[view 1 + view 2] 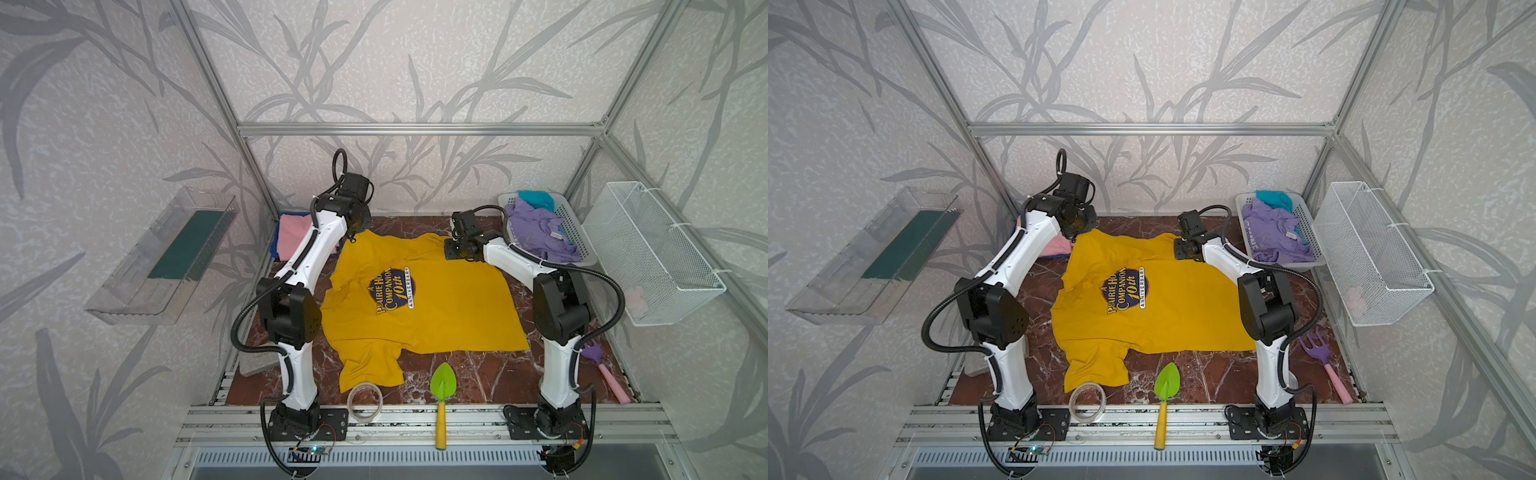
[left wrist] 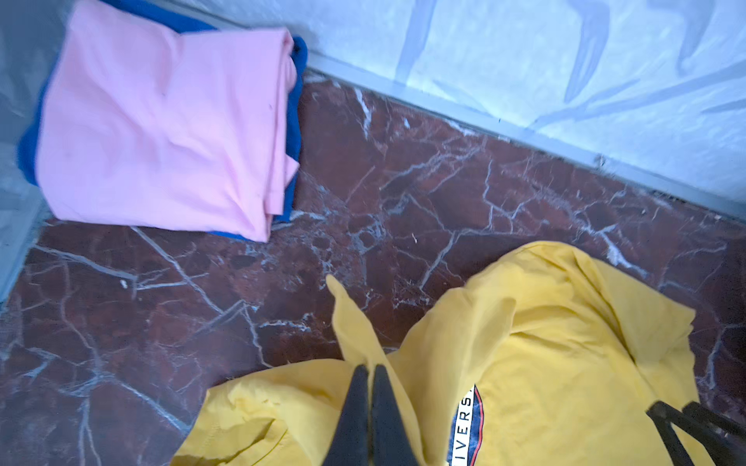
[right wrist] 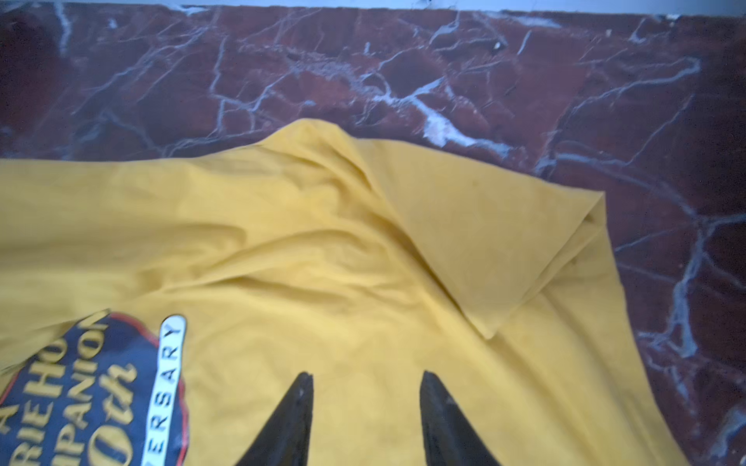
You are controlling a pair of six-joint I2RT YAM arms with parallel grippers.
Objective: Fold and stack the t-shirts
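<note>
A mustard-yellow t-shirt (image 1: pixel 415 307) (image 1: pixel 1142 307) with a dark blue oval print lies spread on the marble table in both top views. At its far left corner my left gripper (image 2: pixel 370 367) (image 1: pixel 353 239) is shut on a raised fold of the yellow t-shirt (image 2: pixel 545 343). My right gripper (image 3: pixel 365 377) (image 1: pixel 455 249) stands open just above the yellow t-shirt (image 3: pixel 323 242) near its far right edge, with nothing between its fingers. A folded pink t-shirt (image 2: pixel 161 129) (image 1: pixel 293 235) rests on a blue one (image 2: pixel 296 121) in the far left corner. Lavender (image 1: pixel 536 232) and teal (image 1: pixel 536 198) t-shirts lie crumpled in the white basket (image 1: pixel 577 232).
A clear tape roll (image 1: pixel 365 402) and a green trowel (image 1: pixel 442 386) sit at the front edge. A purple toy rake (image 1: pixel 598 361) lies at the front right. A wire basket (image 1: pixel 656 257) hangs on the right wall and a clear bin (image 1: pixel 162 257) on the left wall.
</note>
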